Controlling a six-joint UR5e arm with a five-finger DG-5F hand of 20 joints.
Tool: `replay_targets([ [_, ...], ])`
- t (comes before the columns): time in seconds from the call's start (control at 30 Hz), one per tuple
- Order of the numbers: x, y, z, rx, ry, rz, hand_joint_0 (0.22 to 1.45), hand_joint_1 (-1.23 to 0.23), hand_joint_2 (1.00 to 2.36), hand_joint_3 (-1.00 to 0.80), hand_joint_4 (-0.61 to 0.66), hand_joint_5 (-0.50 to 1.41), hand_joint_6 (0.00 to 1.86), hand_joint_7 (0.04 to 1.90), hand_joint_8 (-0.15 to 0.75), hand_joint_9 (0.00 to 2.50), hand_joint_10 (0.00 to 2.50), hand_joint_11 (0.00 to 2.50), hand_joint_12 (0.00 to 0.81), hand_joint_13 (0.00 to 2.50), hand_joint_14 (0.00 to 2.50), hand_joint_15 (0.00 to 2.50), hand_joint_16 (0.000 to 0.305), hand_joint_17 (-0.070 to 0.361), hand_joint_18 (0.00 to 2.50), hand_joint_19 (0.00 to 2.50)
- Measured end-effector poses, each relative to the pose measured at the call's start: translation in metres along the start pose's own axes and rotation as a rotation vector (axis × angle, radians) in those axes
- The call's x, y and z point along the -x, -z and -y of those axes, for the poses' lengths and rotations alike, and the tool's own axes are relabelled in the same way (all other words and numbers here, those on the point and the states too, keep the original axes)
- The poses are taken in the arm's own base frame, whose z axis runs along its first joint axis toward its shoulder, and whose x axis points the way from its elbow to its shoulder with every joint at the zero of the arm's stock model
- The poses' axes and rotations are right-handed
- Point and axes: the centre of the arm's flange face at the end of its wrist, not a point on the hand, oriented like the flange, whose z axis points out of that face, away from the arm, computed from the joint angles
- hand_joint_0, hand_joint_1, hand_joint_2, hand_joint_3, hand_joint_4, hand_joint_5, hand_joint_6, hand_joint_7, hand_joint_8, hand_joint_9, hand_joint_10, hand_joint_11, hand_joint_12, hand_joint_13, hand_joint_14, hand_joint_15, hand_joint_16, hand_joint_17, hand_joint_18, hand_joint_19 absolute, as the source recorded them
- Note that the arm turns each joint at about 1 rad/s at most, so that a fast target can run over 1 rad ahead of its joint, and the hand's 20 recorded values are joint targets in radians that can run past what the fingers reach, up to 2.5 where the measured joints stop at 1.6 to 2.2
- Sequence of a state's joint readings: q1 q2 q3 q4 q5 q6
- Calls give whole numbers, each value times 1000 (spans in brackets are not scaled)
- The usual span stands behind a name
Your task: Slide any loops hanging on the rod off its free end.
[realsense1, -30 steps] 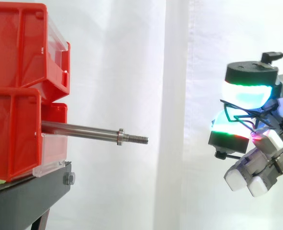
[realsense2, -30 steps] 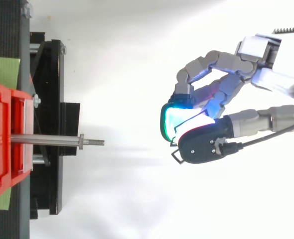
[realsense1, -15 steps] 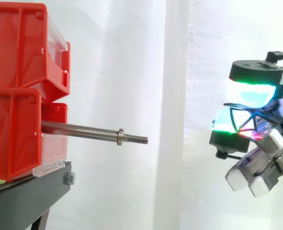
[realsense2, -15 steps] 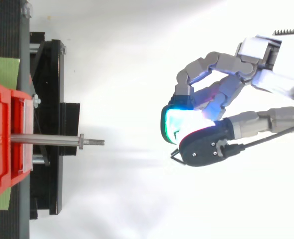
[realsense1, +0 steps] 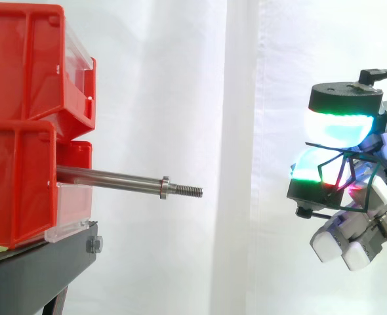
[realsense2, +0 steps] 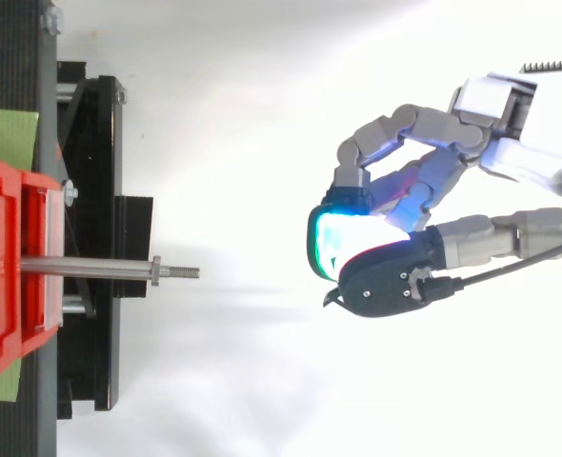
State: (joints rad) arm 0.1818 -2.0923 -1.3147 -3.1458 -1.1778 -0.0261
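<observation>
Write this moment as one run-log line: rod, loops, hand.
rod: bare, nothing hangs on it | wire loops: pinched in hand | hand position: beyond rod's free end, apart from it

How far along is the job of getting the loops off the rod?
Done: the rod is bare, nothing hanging on it. In hand: the hand, well clear of the free end, pinches a thin dark loop between its fingers. Left: seemingly nothing more to slide off.

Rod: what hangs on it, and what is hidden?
Nothing hangs on the rod; it is bare to its threaded tip. The red bins cover its fixed end. The hand pinches a thin dark loop.
</observation>
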Motion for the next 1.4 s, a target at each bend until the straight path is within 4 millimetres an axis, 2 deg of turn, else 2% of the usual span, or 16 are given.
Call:
replay_targets([
  [0.4,-1,1,0,-3,-8,1,594,-662,1013,-339,141,-96,875,996,276,1210,19,504,348,752,14,333,48,109,653,422],
  [0.63,-1,1,0,-3,-10,1,591,-616,1015,-293,113,-92,871,990,273,1212,17,500,347,743,14,336,49,109,644,417],
  [0.8,-1,1,0,-3,-10,1,599,-658,1016,-264,117,-99,869,988,277,1191,17,511,348,733,13,330,49,110,637,418],
  [1.2,-1,1,0,-3,-11,0,592,-700,1012,-338,137,-105,867,960,268,1180,17,514,348,725,13,330,49,110,630,415],
  [1.4,-1,1,0,-3,-12,1,587,-672,1012,-355,134,-104,864,929,270,1182,17,507,348,725,13,333,49,110,631,418],
])
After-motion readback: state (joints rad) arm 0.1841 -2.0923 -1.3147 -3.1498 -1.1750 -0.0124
